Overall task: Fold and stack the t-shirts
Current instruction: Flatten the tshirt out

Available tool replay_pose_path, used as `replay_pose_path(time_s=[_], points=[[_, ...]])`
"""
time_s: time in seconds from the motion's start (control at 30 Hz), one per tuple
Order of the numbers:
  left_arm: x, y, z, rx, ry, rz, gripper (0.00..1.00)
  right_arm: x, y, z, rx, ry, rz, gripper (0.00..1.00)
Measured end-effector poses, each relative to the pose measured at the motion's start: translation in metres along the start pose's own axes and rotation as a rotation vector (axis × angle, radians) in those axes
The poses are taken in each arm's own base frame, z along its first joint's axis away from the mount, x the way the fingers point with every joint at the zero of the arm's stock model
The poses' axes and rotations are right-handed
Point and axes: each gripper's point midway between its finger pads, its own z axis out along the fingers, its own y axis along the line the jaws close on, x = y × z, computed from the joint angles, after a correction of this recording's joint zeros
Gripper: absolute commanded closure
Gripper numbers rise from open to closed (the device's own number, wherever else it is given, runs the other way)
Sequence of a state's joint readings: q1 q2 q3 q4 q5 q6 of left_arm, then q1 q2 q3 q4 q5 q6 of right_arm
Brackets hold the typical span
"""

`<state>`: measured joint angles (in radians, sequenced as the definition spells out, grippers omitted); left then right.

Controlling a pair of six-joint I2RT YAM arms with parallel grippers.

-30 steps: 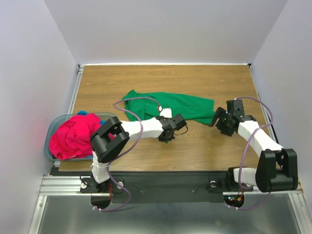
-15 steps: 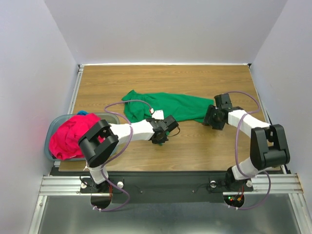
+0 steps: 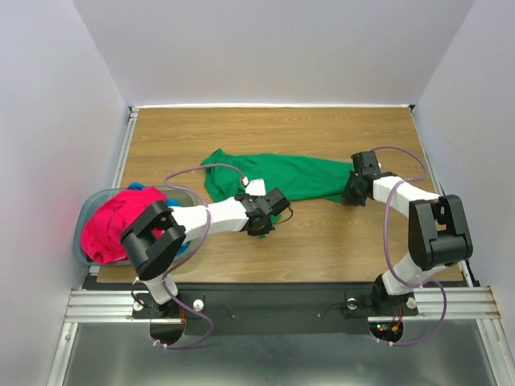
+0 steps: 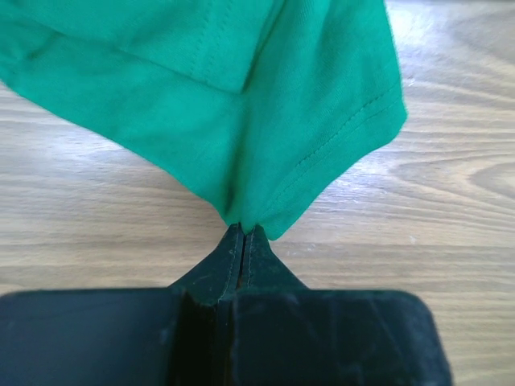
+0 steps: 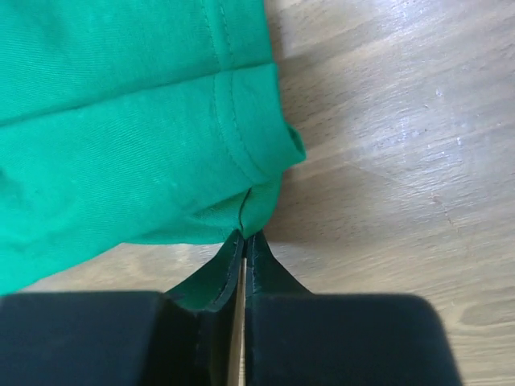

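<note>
A green t-shirt (image 3: 278, 175) lies crumpled across the middle of the wooden table. My left gripper (image 3: 259, 217) is at its near edge, shut on a pinch of green cloth (image 4: 241, 205) by a sleeve hem. At the shirt's right end my right gripper (image 3: 352, 191) is shut on a corner of the same green t-shirt (image 5: 121, 121), its hem folded just above the fingertips. A pink-red t-shirt (image 3: 121, 225) is heaped in the grey-blue basket (image 3: 82, 233) at the left, and a bit of blue t-shirt (image 3: 135, 186) peeks out behind it.
Bare wooden table (image 3: 322, 241) lies in front of the shirt and behind it. A metal rail (image 3: 125, 149) runs along the table's left side, with white walls close on three sides. Purple cables loop over both arms.
My right gripper moved left onto the shirt's right end and closed on its corner. My left arm drew back to the left, still gripping the cloth.
</note>
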<state>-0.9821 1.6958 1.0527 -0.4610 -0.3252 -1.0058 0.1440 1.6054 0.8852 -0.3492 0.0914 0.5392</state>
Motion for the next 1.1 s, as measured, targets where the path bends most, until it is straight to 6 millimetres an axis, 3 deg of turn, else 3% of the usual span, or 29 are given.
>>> replay_pose_path(time_s=[0.1,0.2,0.33,0.37,0.53,0.7,0.8,0.9,1.0,1.07,1.1], points=[[-0.016,0.004,-0.015,0.005,-0.044,-0.019,1.0,-0.007,0.003,-0.008,-0.013,-0.03,0.002,1.0],[-0.042,0.007,-0.04,0.011,-0.117,-0.044,1.0,-0.025,0.011,-0.035,-0.061,-0.113,0.011,1.0],[-0.104,0.002,-0.107,0.096,-0.312,-0.133,1.0,-0.068,0.023,-0.106,-0.14,-0.304,0.036,1.0],[-0.118,0.001,-0.126,0.126,-0.356,-0.163,1.0,-0.087,0.028,-0.137,-0.172,-0.381,0.049,0.99],[-0.173,0.03,-0.217,0.225,-0.572,-0.314,1.0,-0.139,0.031,-0.239,-0.222,-0.621,0.107,1.0],[-0.204,0.072,-0.291,0.289,-0.742,-0.426,1.0,-0.156,0.023,-0.294,-0.216,-0.715,0.141,1.0],[-0.215,0.088,-0.325,0.335,-0.816,-0.461,1.0,-0.159,0.023,-0.31,-0.222,-0.733,0.144,1.0],[-0.218,0.097,-0.34,0.363,-0.855,-0.476,1.0,-0.16,0.022,-0.316,-0.218,-0.733,0.143,1.0],[-0.215,0.101,-0.333,0.362,-0.863,-0.483,1.0,-0.158,0.022,-0.301,-0.192,-0.698,0.134,1.0],[-0.211,0.099,-0.314,0.328,-0.847,-0.473,1.0,-0.156,0.023,-0.28,-0.161,-0.651,0.123,1.0],[-0.209,0.097,-0.298,0.295,-0.832,-0.462,1.0,-0.155,0.024,-0.257,-0.125,-0.605,0.113,0.99]])
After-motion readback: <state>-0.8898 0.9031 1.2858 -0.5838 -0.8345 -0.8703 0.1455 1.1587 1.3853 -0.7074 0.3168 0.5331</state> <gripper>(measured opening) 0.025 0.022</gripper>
